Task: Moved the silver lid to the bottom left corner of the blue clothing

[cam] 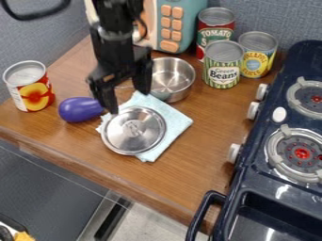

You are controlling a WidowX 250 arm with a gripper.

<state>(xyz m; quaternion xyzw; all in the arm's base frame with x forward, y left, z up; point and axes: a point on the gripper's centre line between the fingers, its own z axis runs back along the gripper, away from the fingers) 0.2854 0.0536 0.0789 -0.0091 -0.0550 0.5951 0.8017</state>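
Note:
The black gripper [129, 102] hangs over the upper left part of the light blue cloth [179, 123], its two fingers spread apart with nothing seen between them. On the cloth lies the round silver lid [133, 134], flat with its knob up. It covers the cloth's left part and reaches the left and lower left edges. The gripper is just above the lid's far edge in the view; whether a fingertip touches the lid, I cannot tell.
A purple eggplant [80, 109] lies left of the lid, near a peach can [30, 87]. Behind the cloth stands a silver pot [173, 77]. Several cans, including green beans [222, 66], and a toy microwave [175, 23] are farther back. The dark stove [254, 162] borders the right.

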